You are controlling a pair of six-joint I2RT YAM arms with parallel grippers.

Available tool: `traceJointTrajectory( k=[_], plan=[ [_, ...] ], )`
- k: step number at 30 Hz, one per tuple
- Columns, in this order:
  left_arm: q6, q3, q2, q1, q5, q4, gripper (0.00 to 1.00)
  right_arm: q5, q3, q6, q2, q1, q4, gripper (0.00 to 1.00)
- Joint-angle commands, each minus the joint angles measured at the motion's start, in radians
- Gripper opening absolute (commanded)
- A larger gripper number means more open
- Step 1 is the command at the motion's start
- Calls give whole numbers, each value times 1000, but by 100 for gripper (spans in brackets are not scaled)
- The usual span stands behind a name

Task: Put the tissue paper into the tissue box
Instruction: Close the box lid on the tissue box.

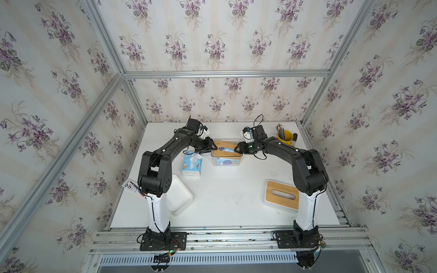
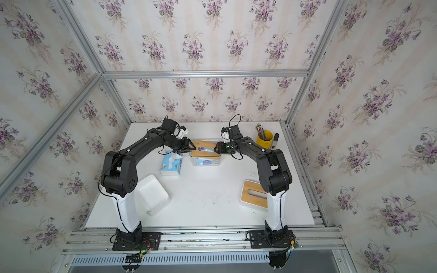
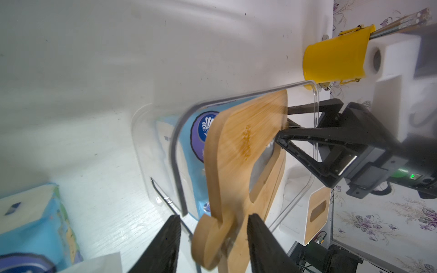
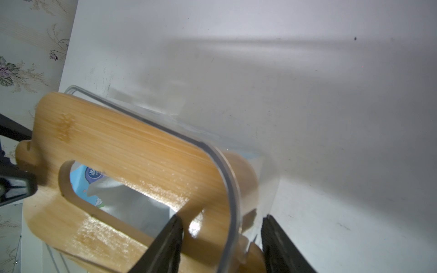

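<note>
Tray: a white tray (image 1: 181, 198) lies open by the left edge of the worktop (image 1: 231, 193), toward the front, partly hidden by the left arm.
Spare pack: a blue spare pack (image 1: 192, 165), with a white sheet standing out of its top, lies just left of the tissue box.
Left gripper: the left gripper (image 1: 214, 147) is at the tissue box's left end. Its fingers stand apart on either side of the lid's tab, with a gap showing on one side in the left wrist view, so nothing is clamped.
Tissue box: the clear tissue box (image 1: 240, 160) stands at the rear middle of the worktop, between the two grippers.
Lid: a bamboo lid (image 1: 227, 144) lies askew over the box's mouth and is not seated. Its left end sits higher and pokes past the rim.
Tissue paper: the tissue paper (image 1: 225, 162), a blue pack, is inside the tissue box. It shows through the front wall and through the lid's slot.
Right gripper: the right gripper (image 1: 237, 149) is at the box's right end. Its fingers are spread around the end wall and the lid's end, but whether they pinch either is unclear.
White box: a white box (image 1: 280, 189) with a slotted bamboo top sits near the right edge toward the front, partly behind the right arm.
Pen cup: a yellow pen cup (image 1: 285, 139) full of pencils stands by the rear right corner.
Marker: a dark marker (image 1: 294, 138) stands just right of the cup.
</note>
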Motion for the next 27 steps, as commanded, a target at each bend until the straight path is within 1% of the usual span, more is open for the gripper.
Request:
traceJointTrajectory(
  k=[1, 14, 27],
  plan=[
    [14, 4, 5, -6, 23, 2, 49, -58, 11, 11, -8, 2, 23, 59],
    [11, 18, 19, -6, 28, 4, 40, -98, 10, 32, -14, -1, 40, 63],
    [19, 36, 29, -15, 37, -11, 34, -147, 12, 60, -24, -1, 60, 64]
  ],
)
